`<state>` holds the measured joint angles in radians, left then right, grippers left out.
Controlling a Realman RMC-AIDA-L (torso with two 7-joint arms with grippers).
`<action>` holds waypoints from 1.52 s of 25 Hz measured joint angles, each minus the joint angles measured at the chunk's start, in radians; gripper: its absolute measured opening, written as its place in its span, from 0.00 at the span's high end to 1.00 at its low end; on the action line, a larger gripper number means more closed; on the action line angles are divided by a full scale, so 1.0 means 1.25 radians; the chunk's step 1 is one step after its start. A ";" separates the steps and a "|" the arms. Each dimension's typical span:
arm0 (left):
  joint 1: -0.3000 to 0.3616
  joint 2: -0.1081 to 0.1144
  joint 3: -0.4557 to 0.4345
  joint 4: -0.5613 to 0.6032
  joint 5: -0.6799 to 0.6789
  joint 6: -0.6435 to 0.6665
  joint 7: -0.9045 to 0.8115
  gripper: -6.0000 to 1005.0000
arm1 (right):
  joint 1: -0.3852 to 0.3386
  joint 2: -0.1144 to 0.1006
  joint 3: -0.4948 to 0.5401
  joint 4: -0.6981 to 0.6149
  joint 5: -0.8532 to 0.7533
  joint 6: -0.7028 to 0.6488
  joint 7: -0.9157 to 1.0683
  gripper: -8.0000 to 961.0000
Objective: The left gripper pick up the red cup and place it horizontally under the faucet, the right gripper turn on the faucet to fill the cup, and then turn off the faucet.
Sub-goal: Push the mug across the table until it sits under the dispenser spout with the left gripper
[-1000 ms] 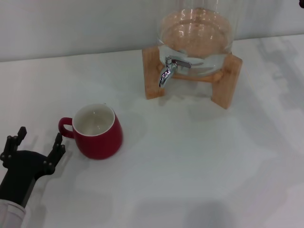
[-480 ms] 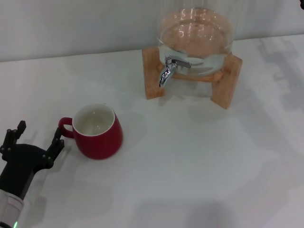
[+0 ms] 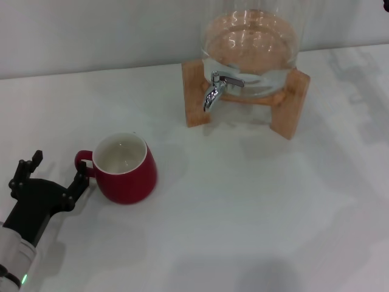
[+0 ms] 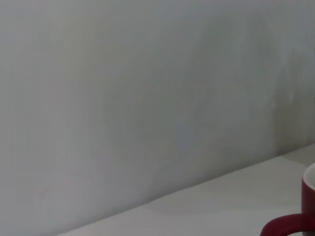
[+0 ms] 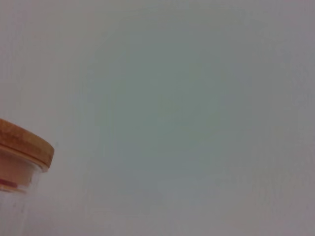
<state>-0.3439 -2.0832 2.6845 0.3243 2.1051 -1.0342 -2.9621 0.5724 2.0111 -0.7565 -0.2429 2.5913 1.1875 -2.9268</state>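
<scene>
Left gripper: low at the near left of the table, fingers spread apart, holding nothing; one fingertip just beside the cup's handle, contact not clear.
Right gripper: out of sight in every view.
Surface: white table, matte, with soft shadows; plain pale wall along the far edge.
Red cup: upright on the table at the near left, just right of the spread claw, handle turned left toward it; white inside, no visible contents. In the left wrist view only the handle and a strip of the rim showed.
Glass jar: far centre-right, resting in a wooden stand; clear, with liquid in it.
Faucet: chrome, on the jar's front, spout pointing down, well apart from the cup.
Wooden lid: seen on a jar in the right wrist view, against the wall.
Between cup and faucet: bare table only.
</scene>
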 joint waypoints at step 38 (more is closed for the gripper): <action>-0.049 -0.005 -0.007 -0.010 -0.005 0.039 -0.001 0.89 | -0.006 0.000 -0.003 0.000 -0.002 0.010 0.000 0.34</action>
<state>-0.4050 -2.0892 2.6755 0.3119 2.0984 -0.9852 -2.9630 0.5645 2.0110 -0.7608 -0.2433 2.5893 1.1996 -2.9268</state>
